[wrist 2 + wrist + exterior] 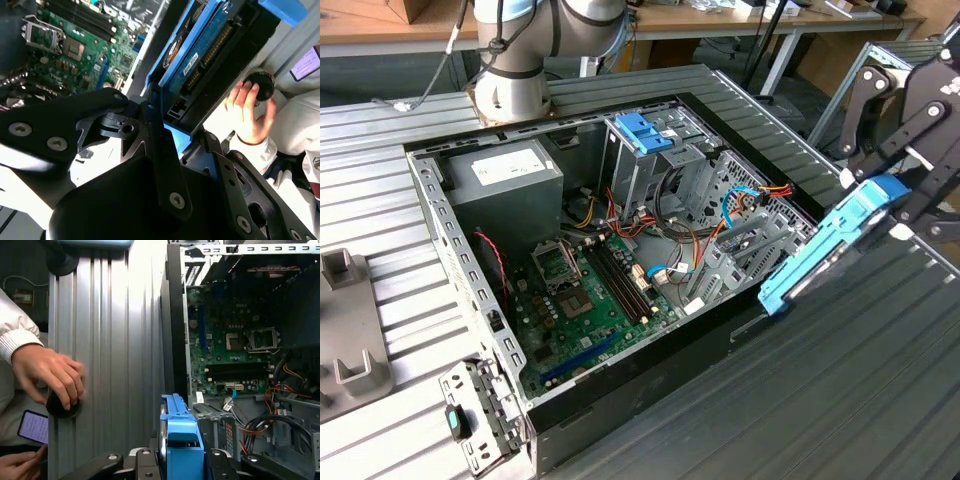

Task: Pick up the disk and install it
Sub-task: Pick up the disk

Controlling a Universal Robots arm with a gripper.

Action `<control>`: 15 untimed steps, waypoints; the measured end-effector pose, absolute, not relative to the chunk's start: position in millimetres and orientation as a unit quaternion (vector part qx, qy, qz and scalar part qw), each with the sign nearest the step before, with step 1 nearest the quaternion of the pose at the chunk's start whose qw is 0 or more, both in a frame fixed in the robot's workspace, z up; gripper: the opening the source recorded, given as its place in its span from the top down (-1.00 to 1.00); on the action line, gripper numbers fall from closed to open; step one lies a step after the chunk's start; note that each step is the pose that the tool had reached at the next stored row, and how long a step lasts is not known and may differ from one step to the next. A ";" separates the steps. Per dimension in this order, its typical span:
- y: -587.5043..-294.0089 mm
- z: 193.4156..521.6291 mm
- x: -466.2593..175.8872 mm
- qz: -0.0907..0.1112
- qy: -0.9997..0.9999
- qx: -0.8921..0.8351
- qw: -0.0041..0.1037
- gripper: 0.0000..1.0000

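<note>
My gripper (898,205) is shut on the disk (830,245), a flat drive framed by bright blue plastic rails. It holds the disk tilted in the air over the dark table, just off the open computer case (470,290) on the exterior view's right. In the second wrist view the black fingers (152,117) clamp the disk (200,55) at one end, with the motherboard beyond. In the first wrist view the disk's blue end (180,432) stands up between the finger links, beside the case's side wall.
Inside the case are a green motherboard (585,300), a grey power-supply box (505,175) and a metal cage with a blue bracket (645,130). The arm's base (510,60) stands behind. A person's hand (50,377) rests on a black knob, near a phone (32,426).
</note>
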State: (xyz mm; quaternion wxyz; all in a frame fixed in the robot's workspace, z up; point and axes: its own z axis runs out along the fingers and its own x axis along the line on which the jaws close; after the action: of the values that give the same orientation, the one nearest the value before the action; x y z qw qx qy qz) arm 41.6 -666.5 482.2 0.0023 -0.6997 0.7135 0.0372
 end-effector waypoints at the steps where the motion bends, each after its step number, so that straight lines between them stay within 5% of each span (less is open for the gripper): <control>1: -662.7 481.4 45.2 0.037 0.713 -0.700 0.002 0.26; 15: -612.9 469.7 94.3 0.036 0.714 -0.700 0.000 0.26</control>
State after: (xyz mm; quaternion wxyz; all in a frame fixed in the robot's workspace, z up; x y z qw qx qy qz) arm 94.3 -612.9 469.7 0.0003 -0.6997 0.7136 0.0358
